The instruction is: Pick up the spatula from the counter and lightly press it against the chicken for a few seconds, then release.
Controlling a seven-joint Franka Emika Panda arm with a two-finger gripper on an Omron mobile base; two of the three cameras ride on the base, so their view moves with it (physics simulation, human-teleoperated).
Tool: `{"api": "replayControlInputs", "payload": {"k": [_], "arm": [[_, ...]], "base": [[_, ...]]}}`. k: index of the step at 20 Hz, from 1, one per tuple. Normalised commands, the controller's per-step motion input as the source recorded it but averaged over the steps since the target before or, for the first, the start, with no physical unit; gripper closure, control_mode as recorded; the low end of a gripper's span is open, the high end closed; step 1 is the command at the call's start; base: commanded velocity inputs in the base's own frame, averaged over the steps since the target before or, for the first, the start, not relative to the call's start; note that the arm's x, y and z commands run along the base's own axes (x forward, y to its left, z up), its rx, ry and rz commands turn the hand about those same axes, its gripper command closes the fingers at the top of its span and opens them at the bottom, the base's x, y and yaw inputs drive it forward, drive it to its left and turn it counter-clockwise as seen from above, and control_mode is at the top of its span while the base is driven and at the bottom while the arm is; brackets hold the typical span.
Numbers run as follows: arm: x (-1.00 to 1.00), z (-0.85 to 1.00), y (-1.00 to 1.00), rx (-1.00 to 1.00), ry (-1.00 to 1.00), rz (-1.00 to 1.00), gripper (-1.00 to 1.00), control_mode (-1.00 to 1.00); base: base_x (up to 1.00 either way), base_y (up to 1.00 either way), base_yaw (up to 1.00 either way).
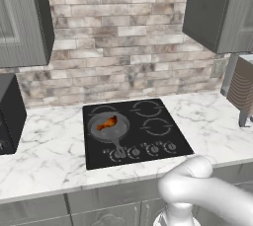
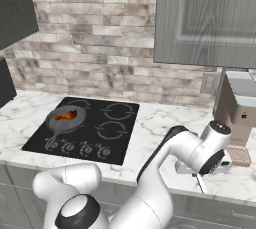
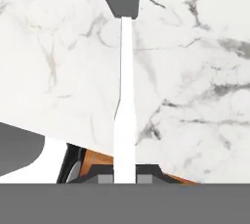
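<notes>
The spatula (image 3: 126,96) is being clenched by the gripper (image 3: 125,179) over the marble counter (image 3: 195,47); the chicken (image 1: 107,123) is being held in the pan (image 1: 120,130).

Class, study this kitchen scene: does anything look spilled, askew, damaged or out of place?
Nothing stands out. The pan sits flat on the cooktop with the chicken inside, the marble counter shows no spills, and the spatula runs straight out from the shut end effector.

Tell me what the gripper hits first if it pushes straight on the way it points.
Likely the white marble counter, directly ahead, though how far is unclear; the gripper is shut on the white-handled, grey-bladed spatula.
</notes>
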Motion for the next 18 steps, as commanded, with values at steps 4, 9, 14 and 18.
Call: {"api": "replayControlInputs", "payload": {"k": [4, 9, 14, 18], "arm": [[-0.32, 0.54, 0.68, -0.12, -0.11, 0.05, 1.00, -1.00], [-0.36, 0.49, 0.62, -0.14, -0.16, 0.03, 1.00, -1.00], [-0.25, 0.45, 0.59, -0.14, -0.13, 0.03, 1.00, -1.00], [-0.04, 0.35, 0.47, -0.13, -0.04, 0.08, 1.00, -1.00]], "base": [[0.00, 0.00, 0.00], [0.00, 0.00, 0.00], [0.00, 0.00, 0.00], [0.00, 0.00, 0.00]]}}
